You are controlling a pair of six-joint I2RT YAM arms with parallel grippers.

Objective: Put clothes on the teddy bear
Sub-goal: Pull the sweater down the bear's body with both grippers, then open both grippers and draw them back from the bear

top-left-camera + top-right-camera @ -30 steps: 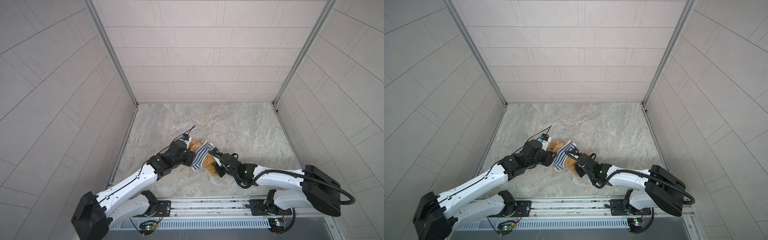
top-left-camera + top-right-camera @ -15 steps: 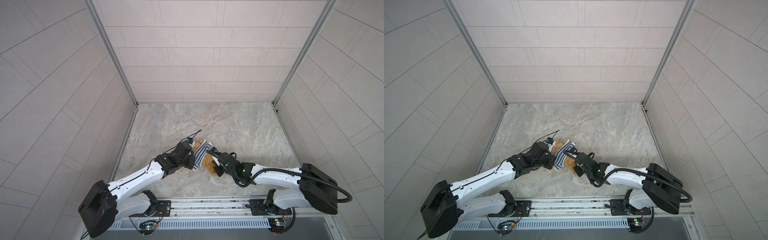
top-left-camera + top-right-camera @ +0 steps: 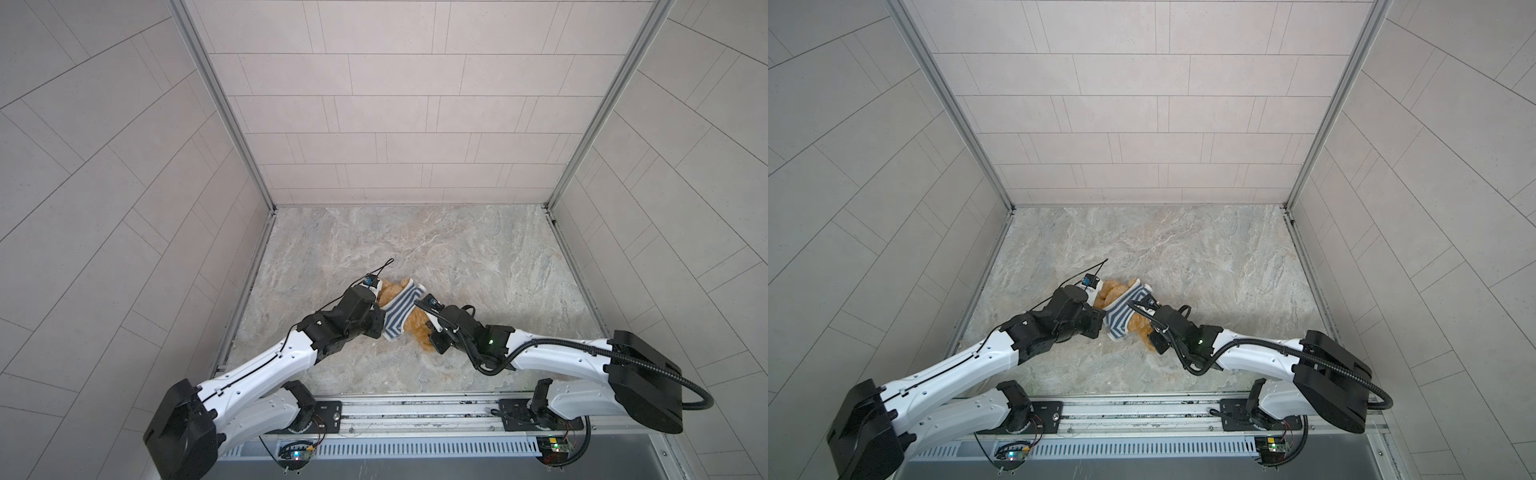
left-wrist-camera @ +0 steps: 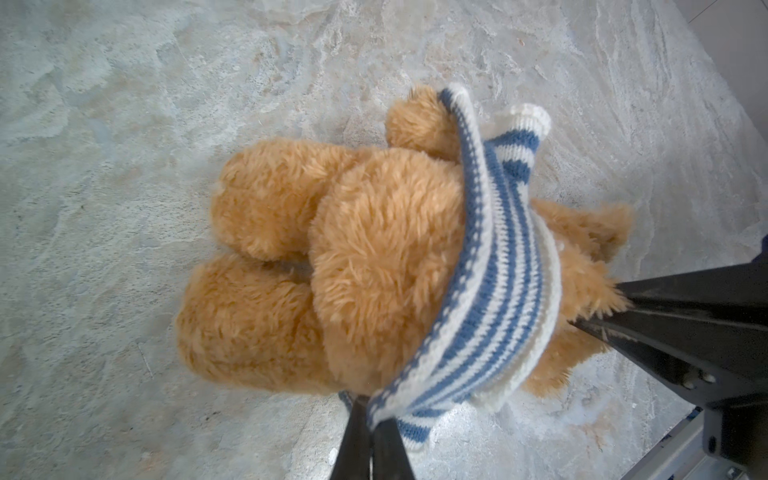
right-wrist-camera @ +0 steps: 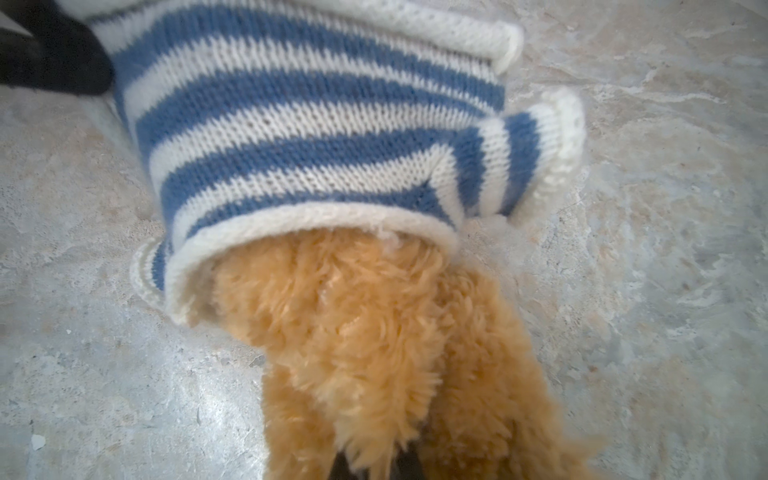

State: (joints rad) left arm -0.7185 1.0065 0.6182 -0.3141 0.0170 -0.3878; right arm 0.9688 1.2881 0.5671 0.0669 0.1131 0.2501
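Note:
The golden-brown teddy bear [image 3: 419, 330] lies on the marble floor between both arms, also seen in a top view [image 3: 1139, 325]. A blue-and-white striped shirt [image 3: 401, 309] is bunched around its middle, with the legs [image 4: 266, 257] bare on one side and the fluffy head end [image 5: 353, 324] poking out of the other opening. My left gripper [image 4: 372, 419] is shut on the shirt's hem [image 4: 399, 395]. My right gripper [image 5: 374, 463] is shut on the bear's fur at the head end. In both top views the left gripper [image 3: 380, 311] and right gripper [image 3: 432, 329] flank the bear.
Tiled walls [image 3: 374, 124] close in the floor [image 3: 478, 257] at the back and both sides. A metal rail [image 3: 415, 411] with both arm bases runs along the front edge. The right gripper's black fingers [image 4: 648, 328] show beside the bear in the left wrist view.
Both grippers have closed: the left onto the shirt's hem, the right onto the bear's fur. The left arm's base link swung inward, then back outward; the bear has barely shifted.

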